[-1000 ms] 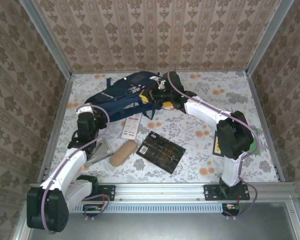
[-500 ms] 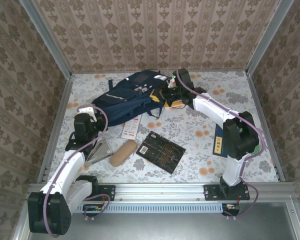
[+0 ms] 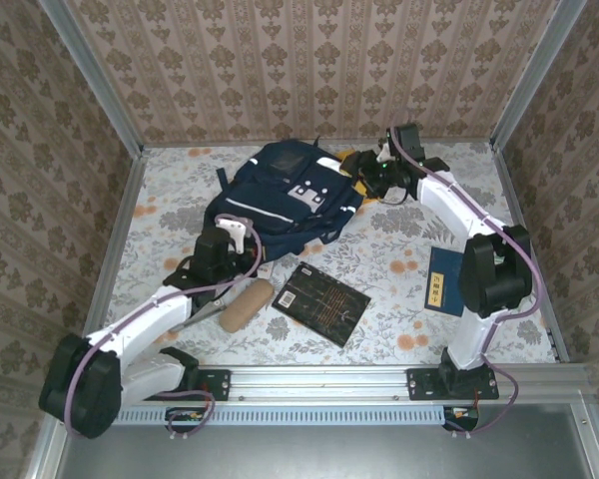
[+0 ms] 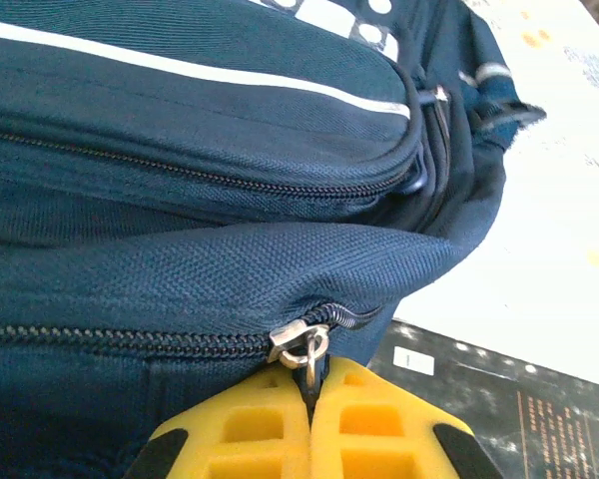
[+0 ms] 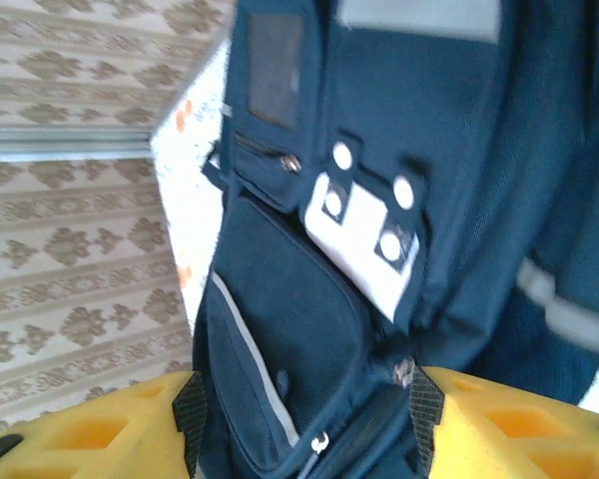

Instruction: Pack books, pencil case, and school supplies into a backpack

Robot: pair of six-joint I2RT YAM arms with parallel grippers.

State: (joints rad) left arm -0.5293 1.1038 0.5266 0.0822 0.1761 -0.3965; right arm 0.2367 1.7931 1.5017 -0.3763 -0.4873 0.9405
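Left gripper point(image 4: 311, 377): jaws clenched on the zipper pull point(image 4: 301, 344) of the backpack point(image 3: 280, 195), far centre of the desk point(image 3: 399, 249). Right gripper point(image 5: 304, 424): jaws released at its right side, apparently clear. Black book point(image 3: 324, 302) and pencil case point(image 3: 245, 304) lie nearer.

Left hand point(image 4: 310, 389) pinched shut, arm low; right hand point(image 5: 304, 399) open, arm outstretched.

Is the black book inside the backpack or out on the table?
Out. The black book lies flat on the table, in full view, next to the backpack.
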